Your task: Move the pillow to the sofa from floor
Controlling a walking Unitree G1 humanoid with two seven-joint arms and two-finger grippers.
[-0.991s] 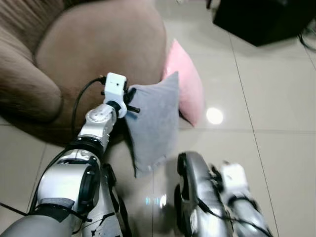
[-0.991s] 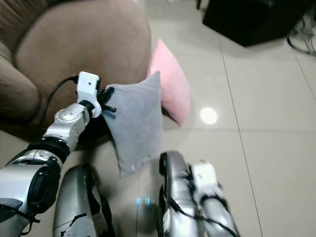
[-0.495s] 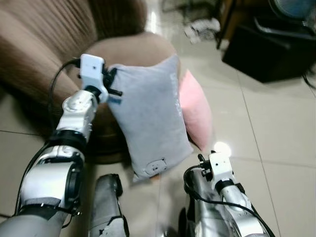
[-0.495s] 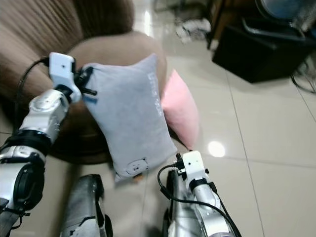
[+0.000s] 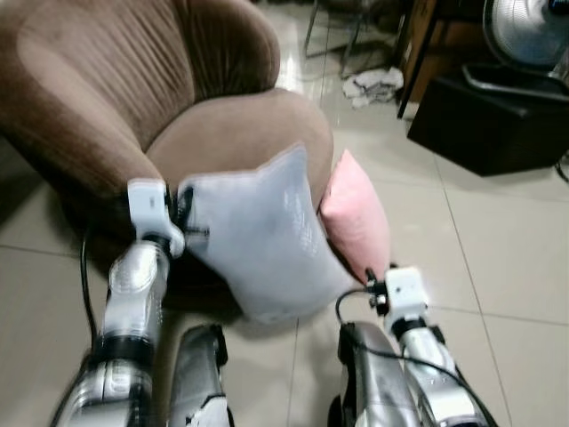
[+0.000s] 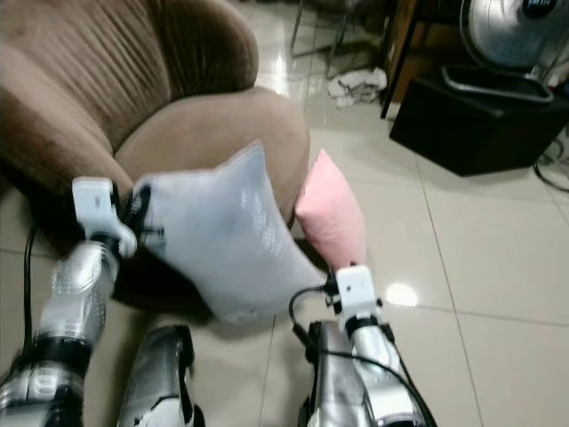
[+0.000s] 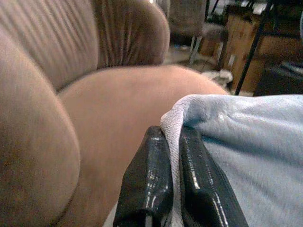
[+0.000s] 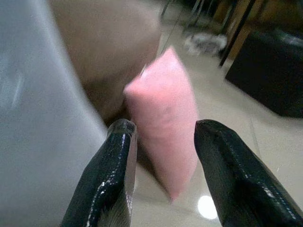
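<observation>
A grey pillow [image 5: 258, 240] hangs in the air in front of the brown sofa's seat [image 5: 240, 133]. My left gripper [image 7: 173, 156] is shut on the pillow's corner edge, seen as two black fingers [image 7: 149, 184] pinching the grey cloth [image 7: 246, 142]. A pink pillow [image 5: 356, 218] leans upright on the floor against the sofa's front. My right gripper [image 8: 163, 142] is open, low beside the grey pillow, and points at the pink pillow [image 8: 165, 118] with nothing between its fingers.
A black box [image 5: 484, 124] stands on the tiled floor at the back right, with a fan [image 5: 529, 31] above it. A crumpled white cloth [image 5: 373, 84] lies near chair legs behind the sofa. Glossy tiles [image 5: 498, 258] stretch to the right.
The camera has tilted up, so more of the sofa's back shows. My left gripper still holds the grey pillow, which now hangs before the seat. My right arm has come up.
</observation>
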